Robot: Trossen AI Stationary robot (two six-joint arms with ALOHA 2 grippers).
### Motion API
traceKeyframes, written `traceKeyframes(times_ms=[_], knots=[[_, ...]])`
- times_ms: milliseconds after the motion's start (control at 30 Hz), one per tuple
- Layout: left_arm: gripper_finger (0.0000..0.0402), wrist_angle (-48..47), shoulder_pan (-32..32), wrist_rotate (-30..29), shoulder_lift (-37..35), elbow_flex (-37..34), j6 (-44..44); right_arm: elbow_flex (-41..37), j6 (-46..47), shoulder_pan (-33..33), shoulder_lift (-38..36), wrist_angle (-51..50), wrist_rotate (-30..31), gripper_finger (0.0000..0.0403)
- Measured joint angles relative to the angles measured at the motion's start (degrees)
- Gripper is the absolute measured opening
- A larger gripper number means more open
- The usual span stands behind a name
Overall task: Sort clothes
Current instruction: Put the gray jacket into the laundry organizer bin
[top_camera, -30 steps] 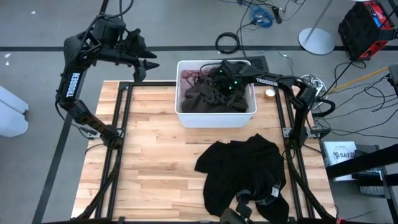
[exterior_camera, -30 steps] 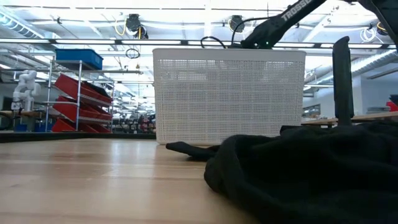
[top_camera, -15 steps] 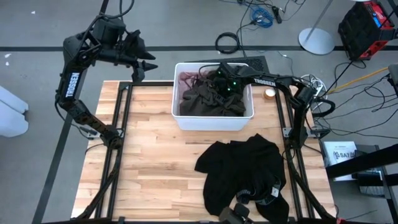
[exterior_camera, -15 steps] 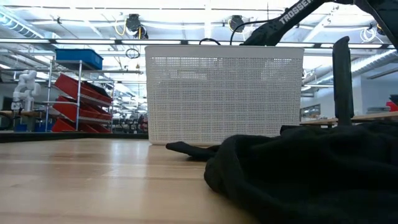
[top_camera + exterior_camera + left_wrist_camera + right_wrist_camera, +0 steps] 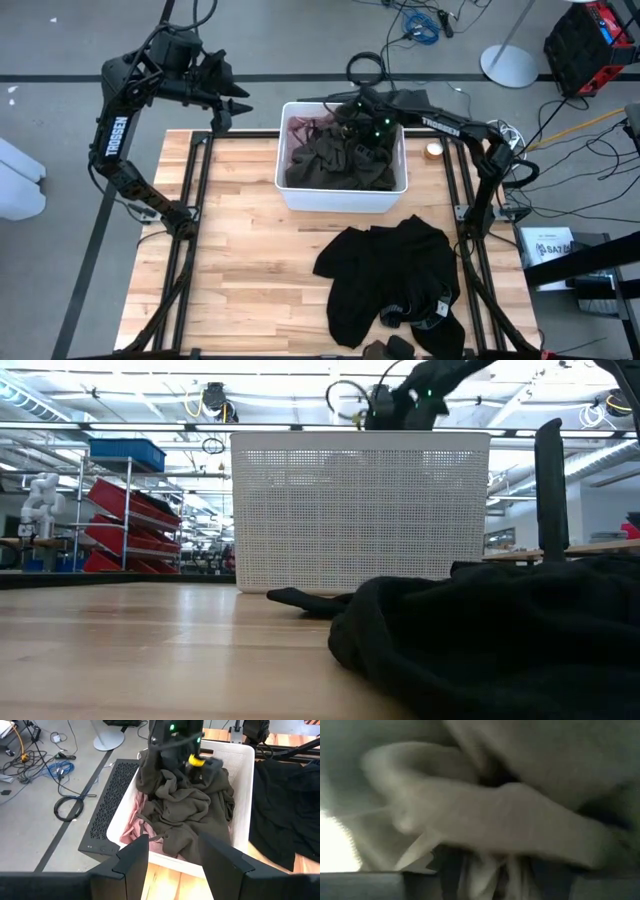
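While right hand (image 5: 362,118) hovers over the white bin (image 5: 340,196), finger gap unclear, olive-green garment (image 5: 335,160) fills it; black garment (image 5: 395,275) lies on worktop (image 5: 250,250). Left hand (image 5: 232,105) wide, empty, off the worktop's far-left corner.

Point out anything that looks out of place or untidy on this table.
The black garment lies crumpled on the table's near right part, outside the white bin, with its edge close to the table's front edge. The olive-green garment and a pink one are heaped in the bin under the right end effector. Nothing looks damaged.
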Motion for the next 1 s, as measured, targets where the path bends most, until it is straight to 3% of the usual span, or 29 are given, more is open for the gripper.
traceKeyframes(times_ms=[200, 367, 433, 533, 667, 700, 1000], knots=[[0.0180, 0.0, 0.0, 0.0, 0.0, 0.0, 0.4, 8.6, -0.1, 2.5, -1.7, -8.0, -0.1, 0.0234], [0.0180, 0.0, 0.0, 0.0, 0.0, 0.0, 0.5, 16.6, -1.7, 4.9, -3.2, -11.5, 0.2, 0.0236], [0.0180, 0.0, -0.1, 0.0, 0.0, 0.0, 0.5, 19.3, -3.1, 5.4, -3.6, -10.6, 3.0, 0.0231], [0.0180, 0.0, -0.1, 0.0, 0.0, 0.0, 0.4, 20.7, -4.6, 5.2, -3.6, -4.8, 14.0, 0.0190], [0.0180, -0.1, -0.1, 0.0, 0.0, 0.0, -0.1, 18.1, -8.3, 3.6, -3.5, 5.0, 15.1, 0.0041], [0.0180, -0.1, -0.1, 0.0, 0.0, 0.0, -0.2, 17.1, -9.1, 3.4, -3.5, 6.8, 15.3, 0.0022], [0.0180, -1.0, -0.1, 0.0, 0.0, 0.0, -0.1, 0.6, -6.8, -1.8, -3.5, 24.0, 17.6, 0.0000]])
